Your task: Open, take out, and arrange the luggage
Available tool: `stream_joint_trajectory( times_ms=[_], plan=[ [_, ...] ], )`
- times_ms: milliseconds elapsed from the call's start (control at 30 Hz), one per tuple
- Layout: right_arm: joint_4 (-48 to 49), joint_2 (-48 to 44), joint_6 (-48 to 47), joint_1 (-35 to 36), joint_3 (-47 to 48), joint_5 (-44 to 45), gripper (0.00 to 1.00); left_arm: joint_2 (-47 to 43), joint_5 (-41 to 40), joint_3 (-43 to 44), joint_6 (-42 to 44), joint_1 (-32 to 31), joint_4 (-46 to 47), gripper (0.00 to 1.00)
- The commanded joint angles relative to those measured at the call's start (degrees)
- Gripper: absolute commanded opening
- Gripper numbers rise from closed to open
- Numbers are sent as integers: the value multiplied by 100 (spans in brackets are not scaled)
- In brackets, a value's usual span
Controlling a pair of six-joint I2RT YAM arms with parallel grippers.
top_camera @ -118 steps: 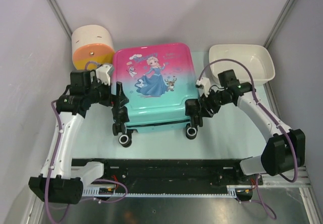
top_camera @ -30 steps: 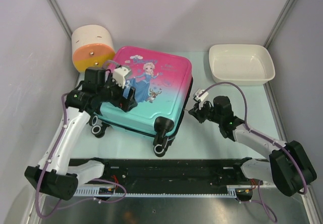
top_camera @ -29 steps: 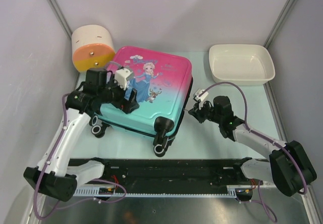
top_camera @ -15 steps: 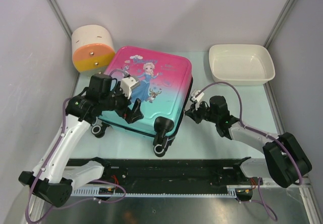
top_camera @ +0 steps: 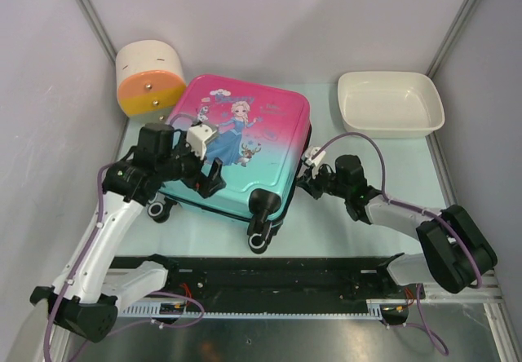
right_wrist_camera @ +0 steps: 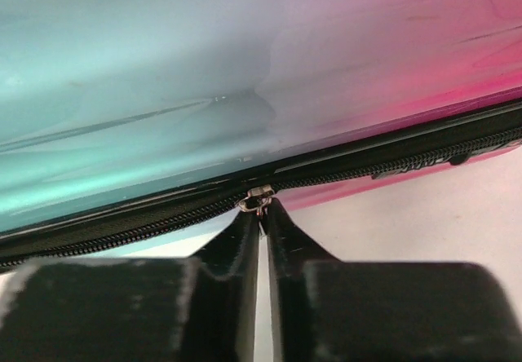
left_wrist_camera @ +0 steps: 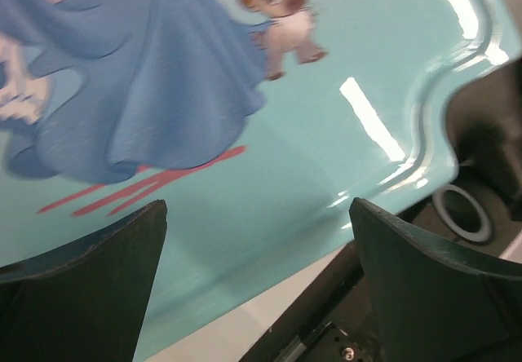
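The luggage [top_camera: 245, 142], a pink-to-teal hard-shell suitcase with a princess print, lies flat and turned at an angle, its black wheels [top_camera: 263, 199] toward the near edge. My left gripper [top_camera: 208, 174] is open and hovers over the teal front part of the lid [left_wrist_camera: 269, 134], fingers spread wide apart. My right gripper [top_camera: 308, 176] is at the suitcase's right side, shut on the metal zip pull [right_wrist_camera: 258, 200] of the black zip [right_wrist_camera: 122, 230]. The suitcase is closed.
A cream-and-orange rounded drawer box [top_camera: 149, 77] stands at the back left, close to the suitcase's corner. A white rectangular basin [top_camera: 390, 103] sits at the back right. Grey walls close in on both sides.
The suitcase was turned at an angle earlier. In the last few seconds my left gripper slid forward over the lid and my right gripper moved in to the right side and took the zip pull.
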Motion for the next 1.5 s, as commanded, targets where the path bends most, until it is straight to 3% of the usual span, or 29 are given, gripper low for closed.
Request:
stream_joint_trajectory(
  times_ms=[0,200,333,433,500,533,600,733,1033,1200,1333,1467],
  plan=[
    [871,7,5,162,219,-371,0,-52,-858,-132,138,448,-555,100],
    [915,-125,128,583,175,-327,0,-210,-1484,-150,304,1432,-811,100],
    [1222,85,295,1242,175,24,0,149,-759,227,498,2258,-898,100],
    [1302,139,462,1621,228,280,0,431,191,710,647,2286,-1284,100],
    [1258,130,743,1656,289,525,0,510,221,808,595,1824,-1312,100],
    [1162,86,787,1639,298,656,0,537,107,790,621,1472,-1303,100],
    [1039,42,761,1456,316,929,0,676,-113,659,630,1364,-1268,100],
    [749,24,384,849,316,1071,0,1054,-474,492,735,1390,-1154,99],
    [1196,577,-222,-478,597,597,0,1547,-729,500,788,1495,-881,98],
    [1390,1227,-241,-699,1036,149,0,1837,-746,597,885,1671,-767,99],
    [1320,1229,-302,-541,1081,-282,0,2162,-712,807,1008,1732,-653,99],
    [1179,1211,-267,-383,1081,-336,0,2338,-326,1639,763,1969,-565,99]
  ],
)
